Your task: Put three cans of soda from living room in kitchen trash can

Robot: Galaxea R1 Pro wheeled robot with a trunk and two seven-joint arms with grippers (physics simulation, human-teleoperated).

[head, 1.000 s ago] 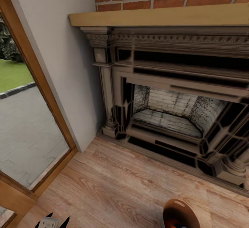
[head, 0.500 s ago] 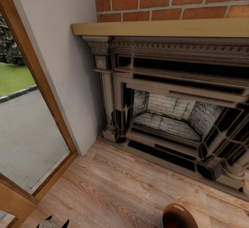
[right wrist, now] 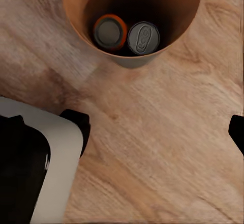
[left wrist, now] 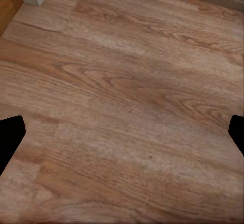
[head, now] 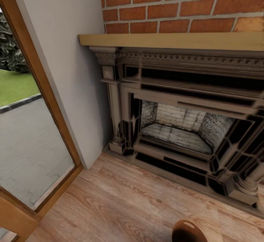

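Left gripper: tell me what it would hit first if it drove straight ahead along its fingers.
Most likely the bare wood floor. The left wrist view looks along the open left gripper onto planks, with nothing standing between the fingertips and the boards. How far off the floor lies cannot be judged from this picture.

The fireplace [head: 190, 124] stands far right against the brick wall [head: 183, 3], a glass door [head: 25, 124] at left. The trash can [head: 189, 233] sits near right on the floor [head: 121, 201], with two soda cans [right wrist: 127, 34] side by side in it.
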